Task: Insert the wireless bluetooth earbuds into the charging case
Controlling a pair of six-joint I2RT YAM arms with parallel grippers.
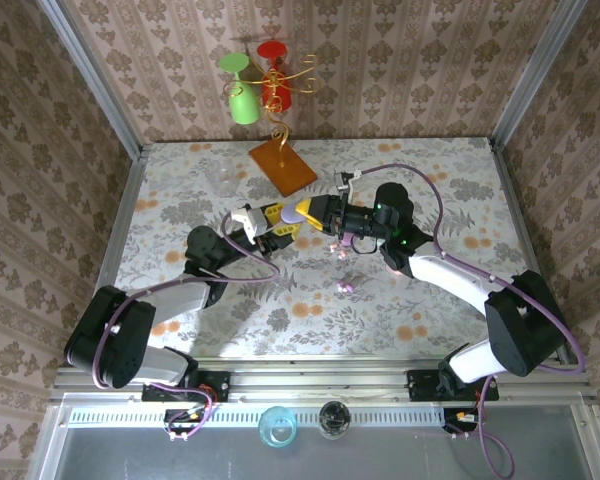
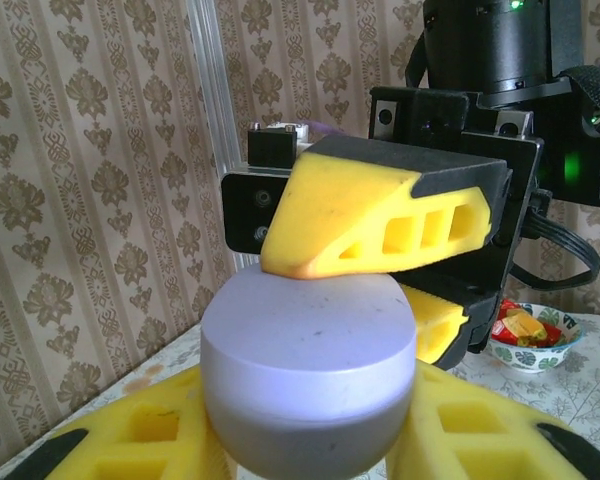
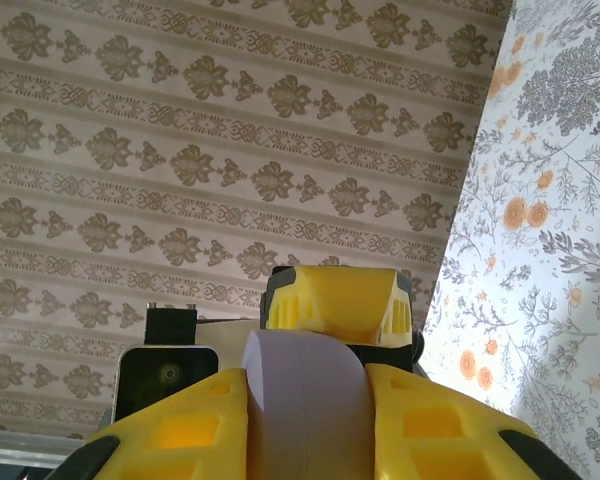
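**Top external:** The left gripper and right gripper meet nose to nose above the table. Both are closed on the lilac charging case. Small pink earbuds lie loose on the table, near the case but apart from it — none loaded.

**Left wrist:** The left gripper's fingers clamp the case's lower half. The right gripper's fingers pinch its upper part. This is probably a two-handed hold to part the lid.

**Right wrist:** The case sits wedged between the right gripper's fingers in a narrow grip.

**Markings:** No brand, label or writing can be read on the case or the grippers.
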